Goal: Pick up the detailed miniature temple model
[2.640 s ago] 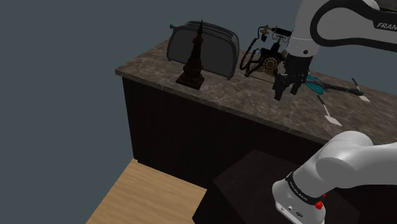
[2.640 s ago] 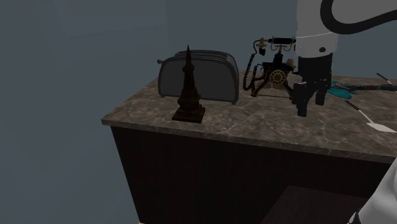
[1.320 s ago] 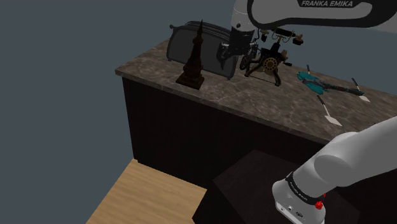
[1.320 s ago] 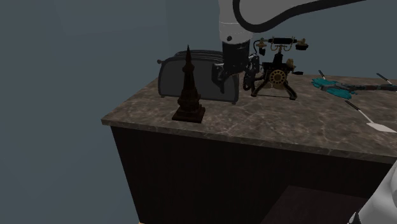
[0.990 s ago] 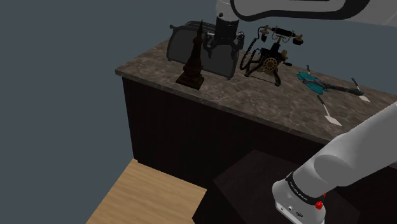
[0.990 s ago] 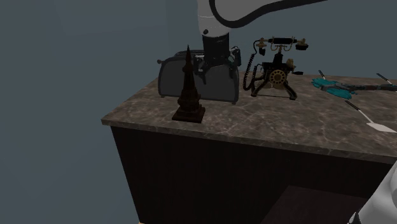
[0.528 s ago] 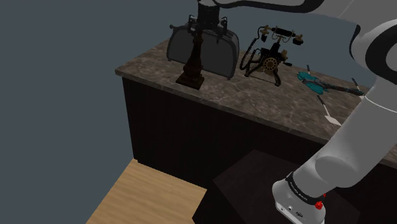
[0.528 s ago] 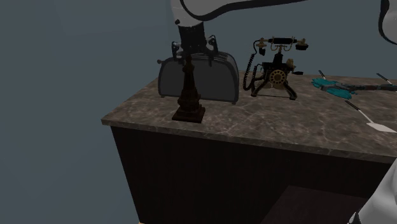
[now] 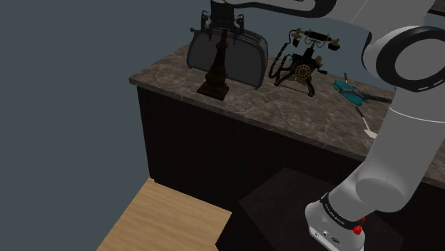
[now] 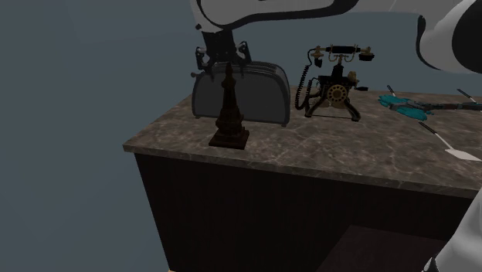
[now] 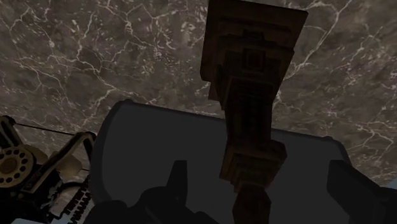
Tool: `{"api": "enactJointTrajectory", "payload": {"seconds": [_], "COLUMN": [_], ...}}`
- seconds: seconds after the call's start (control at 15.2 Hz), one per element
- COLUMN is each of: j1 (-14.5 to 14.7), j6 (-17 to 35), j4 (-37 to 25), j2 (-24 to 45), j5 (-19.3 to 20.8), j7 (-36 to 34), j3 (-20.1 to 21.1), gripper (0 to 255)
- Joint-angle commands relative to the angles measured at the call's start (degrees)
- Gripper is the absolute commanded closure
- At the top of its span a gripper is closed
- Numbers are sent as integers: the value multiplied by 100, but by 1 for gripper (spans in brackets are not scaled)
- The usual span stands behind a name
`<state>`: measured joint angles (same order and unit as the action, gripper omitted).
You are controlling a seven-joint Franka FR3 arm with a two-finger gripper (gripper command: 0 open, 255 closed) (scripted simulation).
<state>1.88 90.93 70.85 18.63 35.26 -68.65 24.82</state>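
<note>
The claw, spread wide, over the temple model.
Shoulder view: it stands upright near the worktop corner, before a toaster. Second exterior view: fingers straddle the spire tip. Wrist view: spire between the fingers, untouched.

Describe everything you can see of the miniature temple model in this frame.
The temple model is dark brown, with a square stepped base, a tiered body and a thin spire. It stands upright near the corner of the dark marbled counter, in front of the grey toaster. The gripper hangs over its tip, fingers open either side of the spire without touching it.
</note>
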Motion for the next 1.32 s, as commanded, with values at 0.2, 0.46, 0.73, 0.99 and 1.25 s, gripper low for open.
{"api": "enactJointTrajectory", "payload": {"seconds": [0.2,0.46,0.73,0.99,1.25], "j1": [-88,-91,-92,-71,18], "j6": [353,356,357,276,-49], "j4": [475,479,482,372,-84], "j2": [-100,-103,-105,-79,30], "j5": [-31,-33,-34,-26,16], "j7": [-154,-153,-152,-120,17], "j3": [-6,-6,-6,-4,-1], "gripper": [0,255,255,255,255]}}
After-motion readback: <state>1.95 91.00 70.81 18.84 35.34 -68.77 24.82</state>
